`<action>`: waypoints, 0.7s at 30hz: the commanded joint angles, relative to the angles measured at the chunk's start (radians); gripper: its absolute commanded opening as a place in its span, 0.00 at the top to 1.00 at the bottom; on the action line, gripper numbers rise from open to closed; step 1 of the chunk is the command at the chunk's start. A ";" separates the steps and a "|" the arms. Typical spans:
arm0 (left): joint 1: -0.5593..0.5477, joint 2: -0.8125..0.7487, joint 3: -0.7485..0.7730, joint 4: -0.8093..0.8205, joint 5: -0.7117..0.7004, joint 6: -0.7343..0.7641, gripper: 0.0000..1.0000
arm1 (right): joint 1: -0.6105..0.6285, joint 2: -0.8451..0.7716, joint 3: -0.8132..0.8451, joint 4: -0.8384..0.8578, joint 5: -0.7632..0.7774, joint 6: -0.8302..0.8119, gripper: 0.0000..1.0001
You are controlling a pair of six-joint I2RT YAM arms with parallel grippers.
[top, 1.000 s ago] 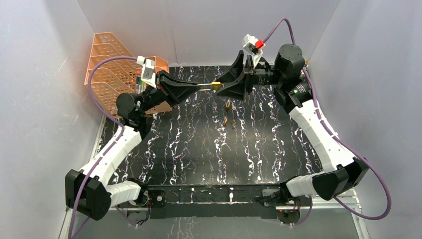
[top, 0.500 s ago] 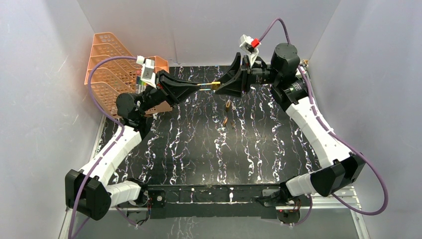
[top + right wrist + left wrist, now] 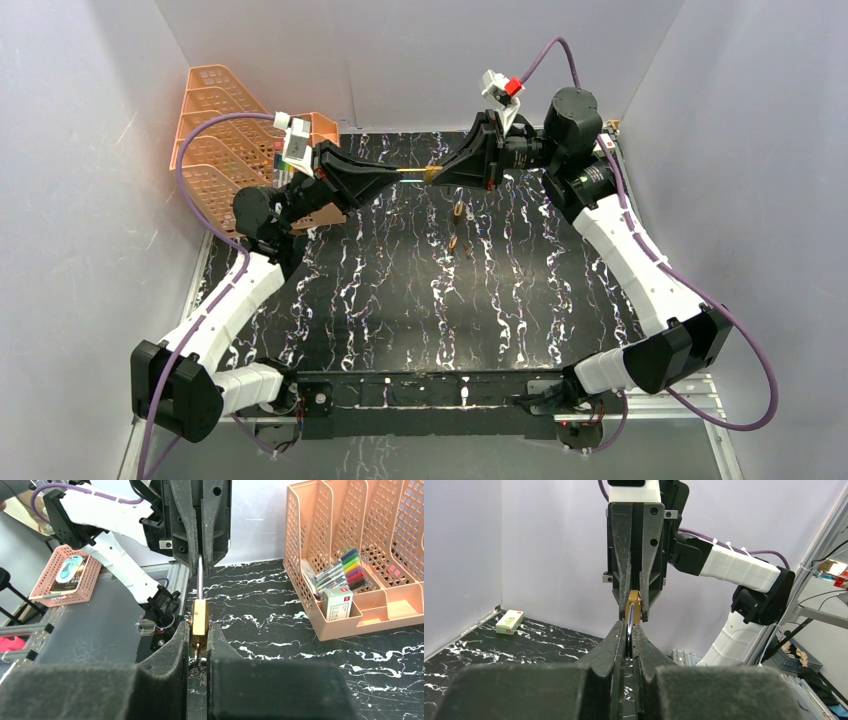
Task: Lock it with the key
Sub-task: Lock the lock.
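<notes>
R gripper point(image 3: 432, 174) rolled; padlock point(image 3: 198, 620) underside hidden, keys point(image 3: 458, 210) prob dangling.

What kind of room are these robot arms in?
Probably a robot lab's test booth: plain grey walls box in a black marbled table, with an orange plastic file organiser as a prop.

Over in the far left corner stands a peach-orange plastic file organiser with latticed dividers point(image 3: 215, 95), upright on the black white-veined marble-pattern tabletop point(image 3: 400, 310). One of its low front compartments holds a bundle of coloured marker pens point(image 3: 345, 570) lying at a slant. Just beside them is a small white carton with a red stripe point(image 3: 336, 603). A small white-and-green box point(image 3: 509, 621) lies flat on the tabletop close to the pale grey wall point(image 3: 420, 60). Off the table's edge sits a pink mesh basket point(image 3: 64, 575) with a bluish packet inside.
</notes>
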 commanded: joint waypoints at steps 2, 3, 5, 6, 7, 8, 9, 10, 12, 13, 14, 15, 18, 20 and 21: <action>0.002 -0.024 0.028 0.067 0.034 -0.003 0.60 | -0.002 -0.019 -0.005 0.078 -0.016 0.022 1.00; 0.002 -0.029 0.029 0.067 0.044 -0.007 0.39 | -0.003 -0.023 0.001 0.067 -0.019 0.014 1.00; 0.002 -0.036 0.039 0.064 0.072 -0.017 0.08 | -0.004 -0.028 0.021 0.023 -0.029 -0.014 1.00; 0.002 -0.040 0.046 0.064 0.086 -0.022 0.03 | -0.007 -0.030 0.034 0.001 -0.040 -0.027 1.00; 0.002 -0.044 0.060 0.059 0.103 -0.029 0.02 | -0.013 -0.032 0.043 -0.016 -0.058 -0.031 1.00; 0.002 -0.047 0.069 0.051 0.119 -0.034 0.02 | -0.028 -0.036 0.052 -0.019 -0.081 -0.027 1.00; 0.003 -0.048 0.081 0.045 0.140 -0.040 0.02 | -0.042 -0.039 0.059 -0.020 -0.104 -0.020 1.00; 0.003 -0.049 0.095 0.039 0.161 -0.045 0.02 | -0.056 -0.042 0.066 -0.019 -0.128 -0.011 1.00; 0.007 -0.047 0.121 0.028 0.204 -0.060 0.02 | -0.083 -0.042 0.084 -0.020 -0.183 0.018 1.00; 0.009 -0.045 0.132 0.024 0.224 -0.065 0.02 | -0.092 -0.042 0.092 -0.016 -0.212 0.033 1.00; 0.011 -0.041 0.143 0.024 0.252 -0.067 0.03 | -0.101 -0.040 0.100 -0.013 -0.236 0.047 1.00; 0.012 -0.034 0.156 0.023 0.282 -0.071 0.04 | -0.110 -0.038 0.104 -0.005 -0.259 0.067 1.00; 0.012 0.000 0.195 0.022 0.408 -0.098 0.10 | -0.128 -0.041 0.100 0.080 -0.310 0.153 1.00; 0.011 0.025 0.219 0.024 0.482 -0.125 0.14 | -0.133 -0.044 0.088 0.155 -0.334 0.219 1.00; 0.011 0.033 0.226 0.026 0.508 -0.138 0.15 | -0.132 -0.045 0.080 0.188 -0.338 0.246 1.00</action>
